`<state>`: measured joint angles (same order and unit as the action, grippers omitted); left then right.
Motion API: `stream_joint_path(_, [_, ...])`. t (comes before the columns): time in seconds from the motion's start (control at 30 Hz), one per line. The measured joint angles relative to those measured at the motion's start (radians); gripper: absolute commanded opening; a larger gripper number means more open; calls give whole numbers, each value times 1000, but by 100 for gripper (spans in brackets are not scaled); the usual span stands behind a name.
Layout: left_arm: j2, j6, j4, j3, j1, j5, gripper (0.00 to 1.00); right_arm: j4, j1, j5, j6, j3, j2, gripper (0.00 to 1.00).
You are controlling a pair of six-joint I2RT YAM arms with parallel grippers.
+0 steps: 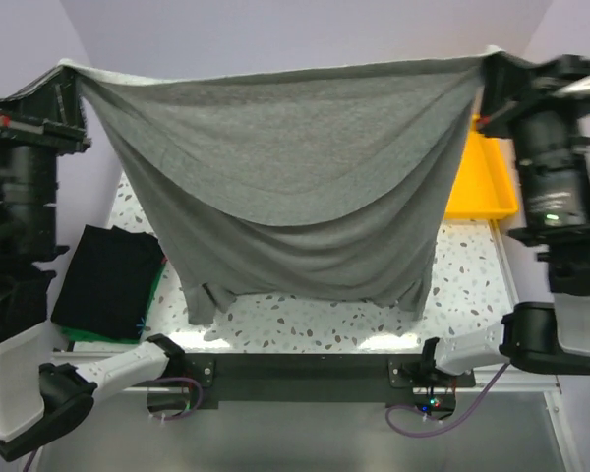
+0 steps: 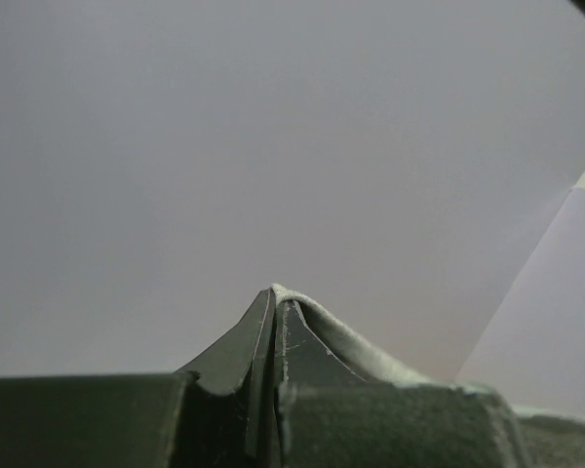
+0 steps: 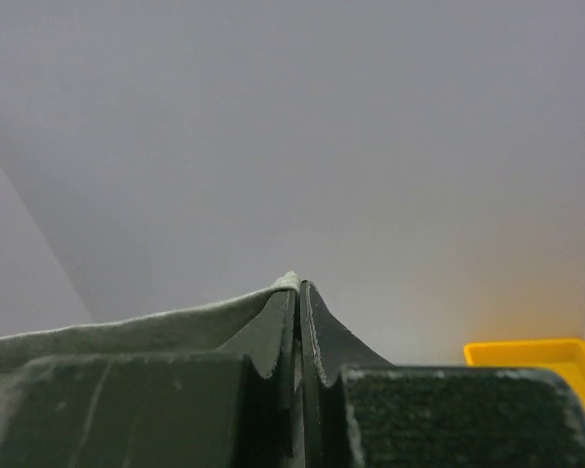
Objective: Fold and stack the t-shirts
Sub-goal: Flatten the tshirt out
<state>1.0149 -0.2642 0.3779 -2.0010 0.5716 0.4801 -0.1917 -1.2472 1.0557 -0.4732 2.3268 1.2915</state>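
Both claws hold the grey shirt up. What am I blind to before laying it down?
- Top view: the grey t-shirt hides the table stretch behind it and the yellow tray's left side.
- Top view: the black shirt covers the green shirt; only its edge shows.
- Wrist views: mostly wall, plus fabric pinched in the left claw and right claw; no table.

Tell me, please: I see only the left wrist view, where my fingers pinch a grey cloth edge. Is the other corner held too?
Observer: Yes. The right fingers are shut on the other top corner of the grey shirt.
Operator: Is the shirt stretched flat between the arms?
Observer: No, it sags in the middle.
Operator: Is any shirt already folded?
Observer: Yes, a folded black shirt lies on a green one, left of the hanging shirt.
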Motion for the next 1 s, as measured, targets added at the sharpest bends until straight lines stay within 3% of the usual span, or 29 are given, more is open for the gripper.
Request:
stream_joint_path(0.13, [83, 26, -52, 48, 0, 10, 0, -72, 128, -59, 35, 35, 150, 0])
stream_joint_path(0.27, [219, 48, -98, 117, -24, -10, 0, -277, 459, -274, 234, 44, 307, 0])
stream_joint_path(0.4, [400, 12, -137, 138, -164, -147, 0, -382, 715, -475, 438, 50, 452, 0])
stream_joint_path(0.5, [585, -48, -151, 66, -316, -266, 0, -396, 844, -587, 555, 140, 587, 0])
stream_joint_path(0.67, [1020, -189, -206, -412, -469, -443, 0, -274, 973, -684, 696, 243, 724, 0])
stream_joint_path(0.83, [1012, -388, -396, -335, -582, -564, 0, -85, 1033, -692, 756, 213, 681, 0])
stream_joint_path(1.0, [915, -538, -551, -349, -725, -656, 0, 58, 1035, -709, 768, 160, 526, 0])
